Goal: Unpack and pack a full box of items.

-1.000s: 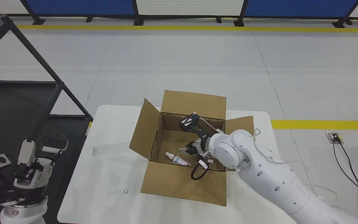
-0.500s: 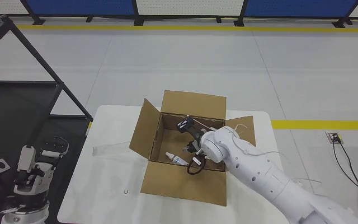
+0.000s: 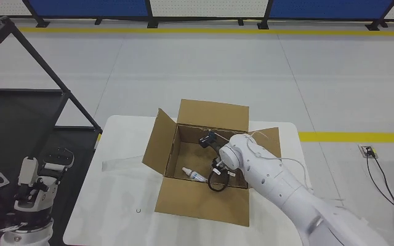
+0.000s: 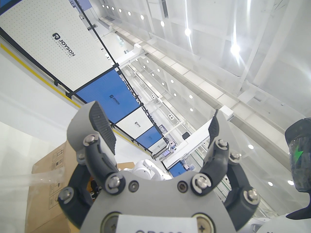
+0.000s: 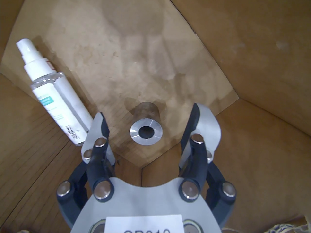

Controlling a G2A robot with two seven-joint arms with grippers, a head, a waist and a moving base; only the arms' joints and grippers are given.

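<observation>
Down in the cardboard box [image 3: 200, 200], the right fingers [image 5: 201, 122] are spread wide and hold nothing. Between them, touching neither, stands a short metal sleeve [image 5: 145, 128], dull grey on the side, with a bright machined end and a dark bore. Just outside one finger lies a white spray bottle [image 5: 54, 93] with a white cap, a clear band and a teal-marked label. Its base end slips behind that fingertip.

The left fingers [image 4: 100, 124] are also wide apart and empty, well away from the box and tipped up at the ceiling lights.

The box sits flaps-open on a white counter [image 3: 117, 209], with a clear plastic sheet [image 3: 120, 165] beside it. Beyond are a pale floor, a yellow line [image 3: 203, 29] and blue panels [image 3: 86, 7].

From above, the arm covers the sleeve.
</observation>
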